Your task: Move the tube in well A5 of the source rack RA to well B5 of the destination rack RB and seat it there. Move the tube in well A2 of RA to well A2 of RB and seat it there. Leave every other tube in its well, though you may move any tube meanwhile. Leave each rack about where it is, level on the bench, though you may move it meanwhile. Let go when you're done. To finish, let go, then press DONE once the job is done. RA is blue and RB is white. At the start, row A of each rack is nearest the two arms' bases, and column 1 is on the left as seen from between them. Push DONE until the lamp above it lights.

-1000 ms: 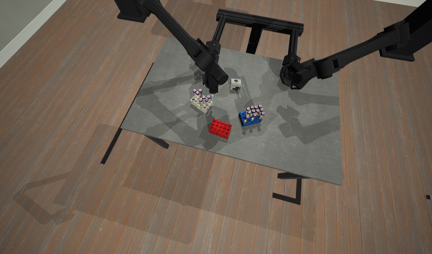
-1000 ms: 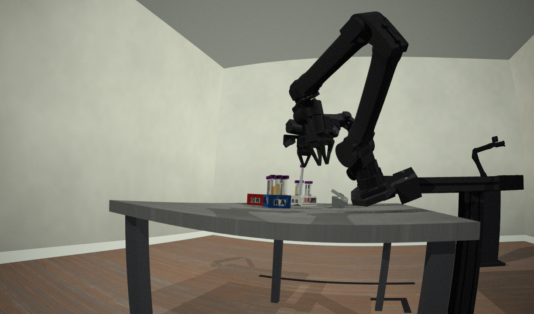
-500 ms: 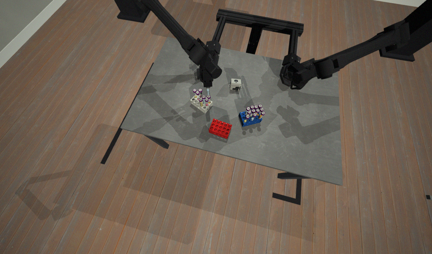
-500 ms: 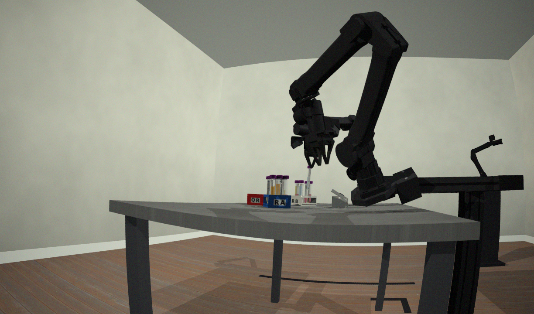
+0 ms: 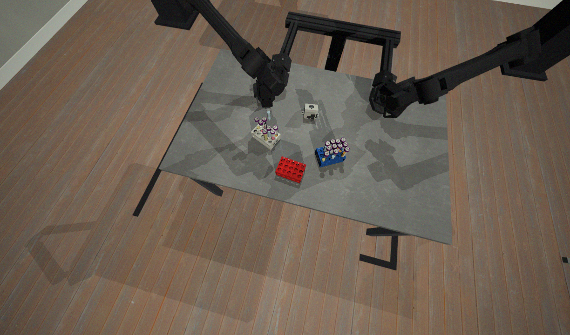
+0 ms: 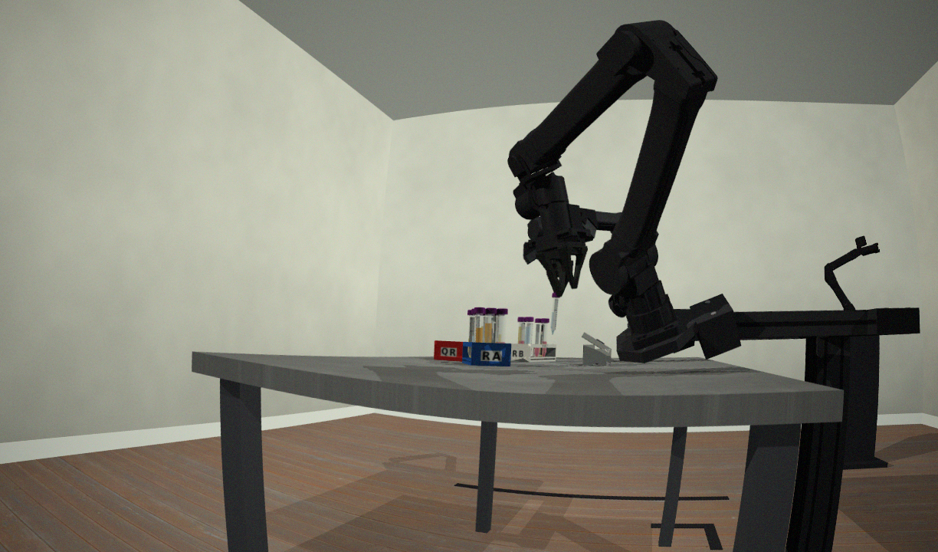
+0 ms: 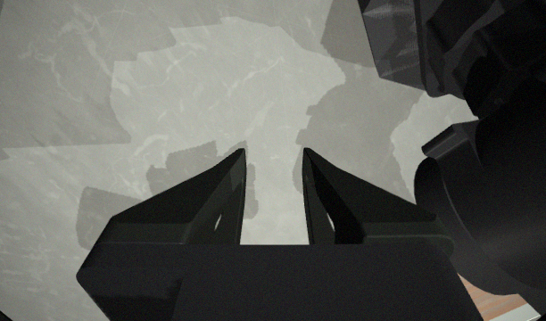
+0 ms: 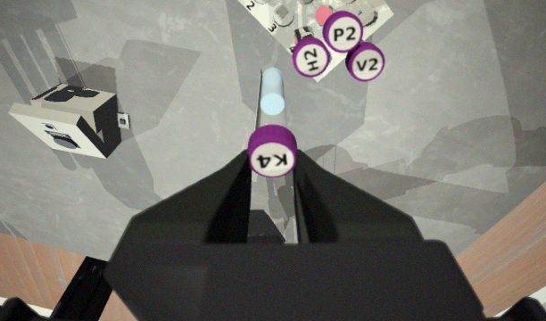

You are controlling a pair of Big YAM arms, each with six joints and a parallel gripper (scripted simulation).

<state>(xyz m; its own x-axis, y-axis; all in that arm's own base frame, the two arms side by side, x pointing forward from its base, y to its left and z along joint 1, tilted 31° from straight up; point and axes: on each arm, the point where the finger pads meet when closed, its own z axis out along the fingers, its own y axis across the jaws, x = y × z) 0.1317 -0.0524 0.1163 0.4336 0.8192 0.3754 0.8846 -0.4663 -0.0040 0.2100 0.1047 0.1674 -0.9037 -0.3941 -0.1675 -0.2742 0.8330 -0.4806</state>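
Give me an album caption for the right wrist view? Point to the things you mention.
Right gripper [image 5: 268,107] [image 6: 559,294] [image 8: 273,153] holding purple-capped tube K4 [image 5: 268,115] [image 6: 554,314] [image 8: 272,152] beside the white rack [image 5: 260,139] [image 6: 547,353] [image 8: 295,20].

Both arms are matte black with blocky joints; each tool [image 7: 274,151] [image 8: 273,153] has tapered, pointed black fingers.

The black, jointed left arm [image 5: 466,75] [image 6: 671,137] bends high at its elbow; its black two-fingered left gripper [image 5: 389,115] [image 6: 567,289] [image 7: 274,159] points down, fingers parted; the black, jointed right arm [image 5: 228,31] [image 6: 602,219] reaches forward; its black two-fingered right gripper [image 5: 268,107] [image 6: 555,291] [image 8: 272,160] points down, clamped.
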